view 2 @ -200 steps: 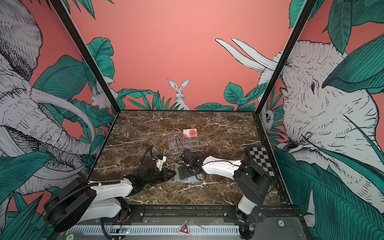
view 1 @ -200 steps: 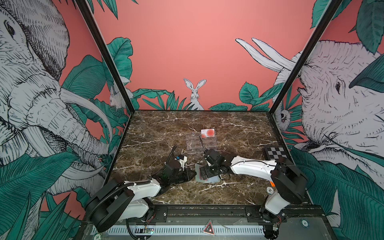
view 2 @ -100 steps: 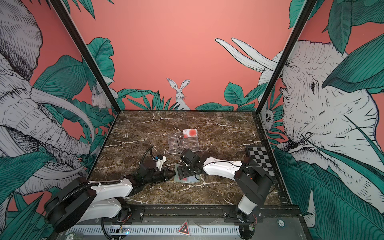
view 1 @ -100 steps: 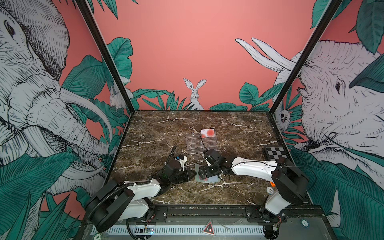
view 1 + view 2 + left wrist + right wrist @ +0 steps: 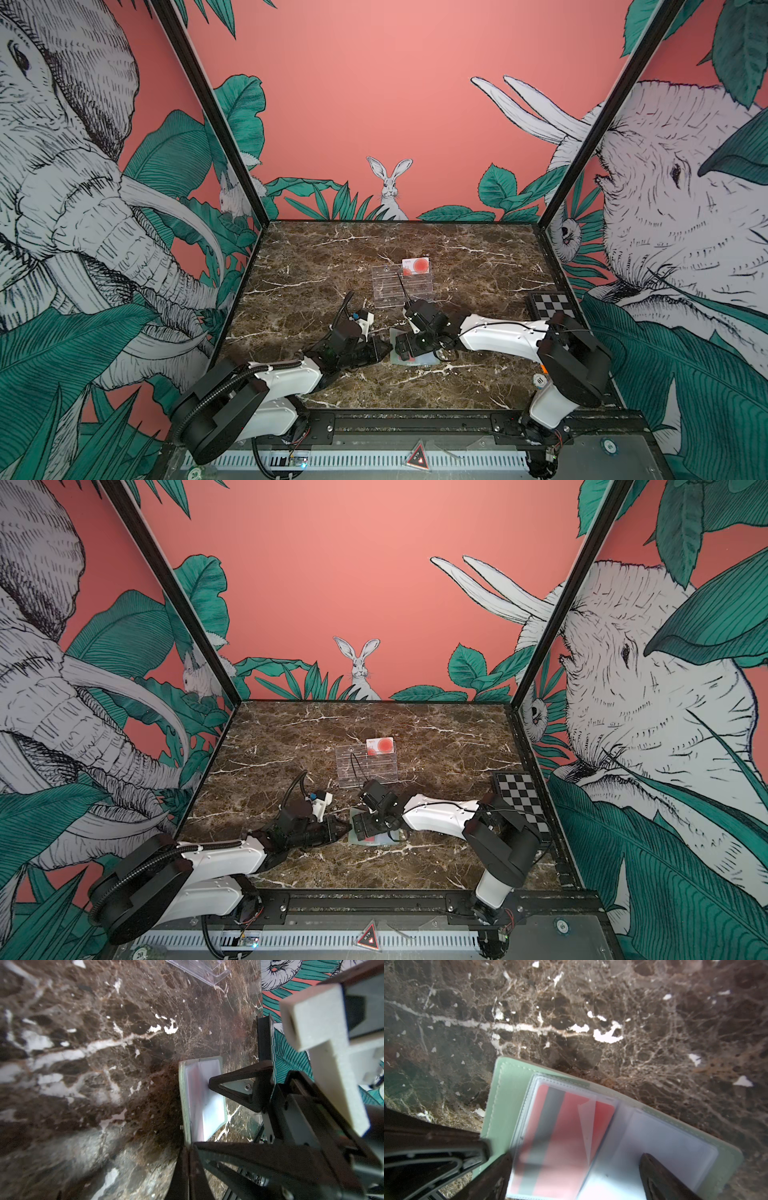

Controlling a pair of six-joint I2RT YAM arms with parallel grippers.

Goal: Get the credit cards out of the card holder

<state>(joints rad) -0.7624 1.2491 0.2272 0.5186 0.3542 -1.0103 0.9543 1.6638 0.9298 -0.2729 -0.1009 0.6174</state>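
Note:
The pale green card holder (image 5: 424,360) (image 5: 384,840) (image 5: 500,1093) (image 5: 203,1101) lies open on the marble near the front middle. A red credit card with a dark stripe (image 5: 560,1136) sits in its clear sleeve. My left gripper (image 5: 388,351) (image 5: 347,831) (image 5: 188,1151) is shut, its tips at the holder's left edge. My right gripper (image 5: 407,355) (image 5: 365,833) (image 5: 577,1184) hangs open over the sleeves, one fingertip (image 5: 211,1082) touching a clear page. The red card lies between its fingers. Another credit card (image 5: 417,266) (image 5: 380,746), white with red circles, stands in the acrylic stand.
The clear acrylic stand (image 5: 401,286) (image 5: 365,766) is just behind both grippers. A checkered board (image 5: 552,307) (image 5: 519,796) lies at the right wall. A poker chip (image 5: 539,379) sits by the right arm's base. Walls close in on three sides.
The right arm has shifted very slightly over the holder. The left arm and the holder have stayed put.

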